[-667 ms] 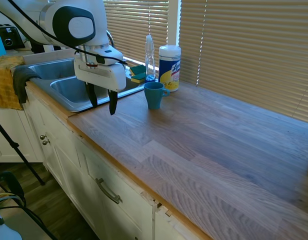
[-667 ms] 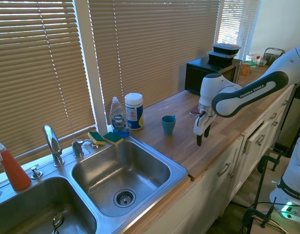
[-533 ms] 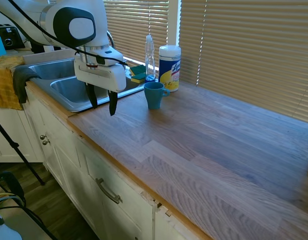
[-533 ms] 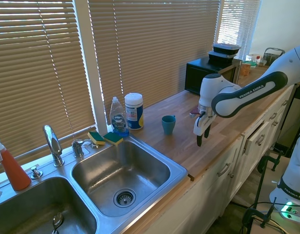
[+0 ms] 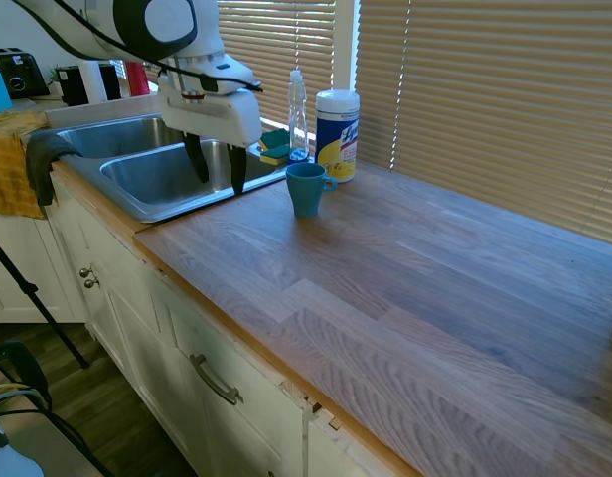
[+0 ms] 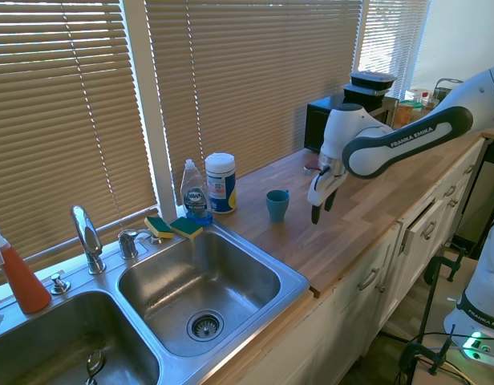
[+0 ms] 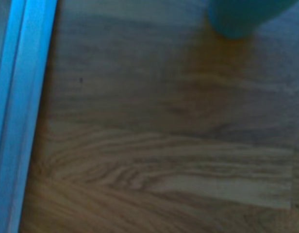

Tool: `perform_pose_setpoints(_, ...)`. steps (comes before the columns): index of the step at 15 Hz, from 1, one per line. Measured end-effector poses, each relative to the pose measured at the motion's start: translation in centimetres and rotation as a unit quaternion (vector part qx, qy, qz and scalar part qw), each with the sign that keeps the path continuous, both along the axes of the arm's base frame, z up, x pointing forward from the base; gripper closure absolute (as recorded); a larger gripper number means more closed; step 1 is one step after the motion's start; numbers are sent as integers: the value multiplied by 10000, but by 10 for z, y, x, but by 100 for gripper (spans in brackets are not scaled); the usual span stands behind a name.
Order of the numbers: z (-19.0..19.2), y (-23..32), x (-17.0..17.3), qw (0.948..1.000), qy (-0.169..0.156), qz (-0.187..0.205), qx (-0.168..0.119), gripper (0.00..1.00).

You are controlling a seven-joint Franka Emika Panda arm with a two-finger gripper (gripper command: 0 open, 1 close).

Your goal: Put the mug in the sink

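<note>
While my claw (image 5: 218,177) hangs spread and empty above the counter (image 5: 405,278), the mug (image 5: 306,189) stands upright just beside it, near the sink's (image 5: 137,194) rim, handle turned away from the sink. My worry is the descent: if one finger comes down on the mug's rim rather than straddling its wall, I could tip it over or shove it into the canister. The dish soap bottle (image 5: 298,114) and sponges (image 5: 274,147) crowd the far side, so a wide swing toward the basin might clip them.
</note>
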State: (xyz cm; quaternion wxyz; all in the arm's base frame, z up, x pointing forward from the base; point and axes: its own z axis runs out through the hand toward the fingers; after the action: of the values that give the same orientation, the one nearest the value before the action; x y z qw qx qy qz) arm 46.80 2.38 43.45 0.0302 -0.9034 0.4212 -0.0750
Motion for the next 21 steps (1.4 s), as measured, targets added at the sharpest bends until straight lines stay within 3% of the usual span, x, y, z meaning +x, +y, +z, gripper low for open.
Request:
perform_pose_setpoints(6, 28, 8, 77, 9981, -253, -554, -45, 0)
perform_pose_setpoints(10, 26, 12, 123, 9960, -122, -883, -95, 0)
perform_pose_setpoints(15, -6, 14, 168, 9950, 127, -983, -109, 0)
perform_pose_setpoints(20, -45, 6, 190, 9935, 343, -1075, -154, 0)
perform_pose_setpoints(21, -53, 7, 192, 9933, 391, -1076, -162, 100)
